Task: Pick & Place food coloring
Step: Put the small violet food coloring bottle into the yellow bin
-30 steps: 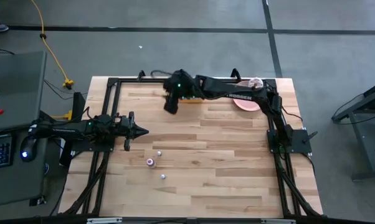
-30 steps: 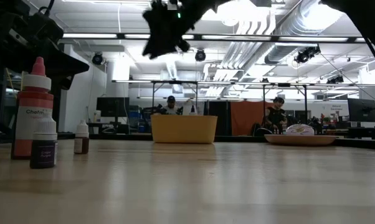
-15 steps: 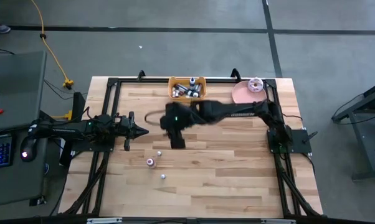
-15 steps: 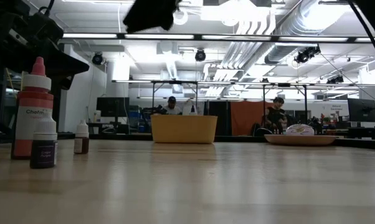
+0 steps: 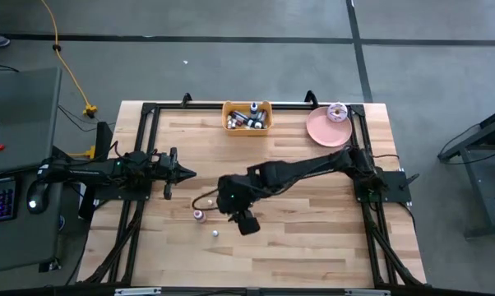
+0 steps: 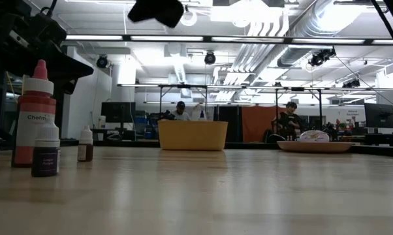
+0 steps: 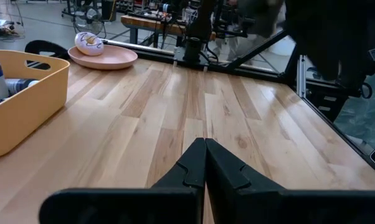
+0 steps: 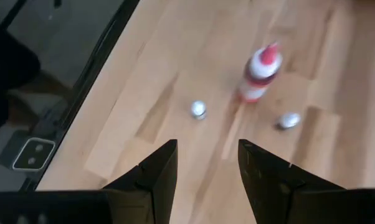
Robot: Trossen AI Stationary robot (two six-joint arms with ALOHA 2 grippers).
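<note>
- Right gripper (image 5: 246,220), jaws spread and empty, has swung from the yellow bin (image 5: 247,126) at twelve o'clock to three loose bottles (image 5: 199,215) at seven o'clock.
- Other bottles sit binned; next pick likely.
- Left gripper (image 5: 184,173), pressed together, waits at nine o'clock.

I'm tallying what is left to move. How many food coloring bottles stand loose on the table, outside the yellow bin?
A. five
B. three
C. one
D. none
B: the high view shows three loose food coloring bottles near the right gripper, and the low view shows three too; the others lie in the yellow bin.
</note>
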